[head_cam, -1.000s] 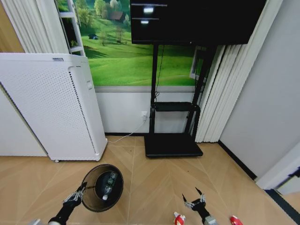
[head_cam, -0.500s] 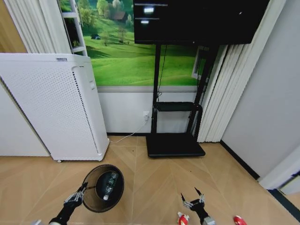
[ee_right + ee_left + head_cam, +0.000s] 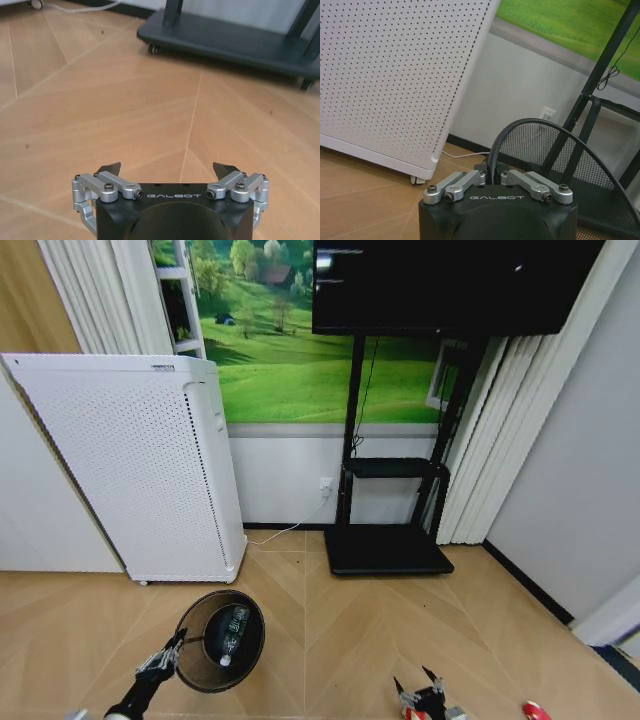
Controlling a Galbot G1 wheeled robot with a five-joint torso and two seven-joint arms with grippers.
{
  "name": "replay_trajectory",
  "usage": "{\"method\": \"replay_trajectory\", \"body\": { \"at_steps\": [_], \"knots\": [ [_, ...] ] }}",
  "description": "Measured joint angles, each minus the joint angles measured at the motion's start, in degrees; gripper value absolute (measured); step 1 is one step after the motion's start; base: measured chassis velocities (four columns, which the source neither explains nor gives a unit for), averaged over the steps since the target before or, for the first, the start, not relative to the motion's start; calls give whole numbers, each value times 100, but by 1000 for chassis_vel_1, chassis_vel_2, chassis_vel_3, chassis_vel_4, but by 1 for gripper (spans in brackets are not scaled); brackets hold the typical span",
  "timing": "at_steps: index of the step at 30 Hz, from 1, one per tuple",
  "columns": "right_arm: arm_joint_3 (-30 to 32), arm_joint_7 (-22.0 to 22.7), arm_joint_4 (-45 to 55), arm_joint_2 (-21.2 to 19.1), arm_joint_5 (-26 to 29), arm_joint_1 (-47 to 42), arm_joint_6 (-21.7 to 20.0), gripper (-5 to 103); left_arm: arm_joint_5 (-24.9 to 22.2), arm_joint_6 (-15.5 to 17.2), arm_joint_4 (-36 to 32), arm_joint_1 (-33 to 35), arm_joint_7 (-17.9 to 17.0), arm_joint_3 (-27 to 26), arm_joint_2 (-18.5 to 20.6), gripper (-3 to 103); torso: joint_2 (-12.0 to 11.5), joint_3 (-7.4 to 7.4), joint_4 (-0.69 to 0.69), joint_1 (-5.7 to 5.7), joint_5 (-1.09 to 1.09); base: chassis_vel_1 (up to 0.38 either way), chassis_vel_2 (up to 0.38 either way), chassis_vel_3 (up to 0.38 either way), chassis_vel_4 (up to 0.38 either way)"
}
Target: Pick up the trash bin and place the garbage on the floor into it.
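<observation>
Floor (image 3: 360, 630): tan herringbone parquet across the lower half of the head view, dark strip at 4 o'clock along the wall. Tall white perforated appliance (image 3: 130, 460) stands at 9 o'clock, against the wall. Black TV stand (image 3: 390, 545) on casters at 12 to 1 o'clock, screen above it, green meadow mural behind.

Trash bin (image 3: 220, 640): round black mesh, at 7 o'clock in the head view, tilted with its mouth facing up toward the camera. Clear bottle with green label (image 3: 232, 628) lies inside it (one garbage item already in). Left gripper (image 3: 160, 660) sits at the bin's 8 o'clock edge, fingers pinched together on the wire rim; the left wrist view shows the rim (image 3: 540, 125) rising straight up from between the closed fingers (image 3: 460, 182).

Right gripper (image 3: 422, 692) at 5 o'clock, low over bare floor, fingers spread wide with nothing between them; right wrist view confirms, both tips apart (image 3: 169, 170).

Red-and-white piece (image 3: 535, 710) on the floor at the bottom edge, 4 to 5 o'clock, apart from the right gripper.
</observation>
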Motion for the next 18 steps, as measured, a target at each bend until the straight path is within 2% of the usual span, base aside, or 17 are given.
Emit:
{"method": "replay_trajectory", "body": {
  "at_steps": [9,11,18],
  "knots": [
    [-94,-94,-565,301,-271,271,17,100,0,0,20,9,-4,-12,14,7,0,0,3,0,0,-8,-18,10,8],
    [-111,-105,-762,383,-469,399,27,100,-1,0,21,19,-6,-23,16,7,0,0,2,0,-1,0,0,0,0],
    [-118,7,-1073,458,-686,562,92,100,-6,0,17,27,-7,-35,17,7,0,0,2,0,0,0,0,0,0]
  ]
}}
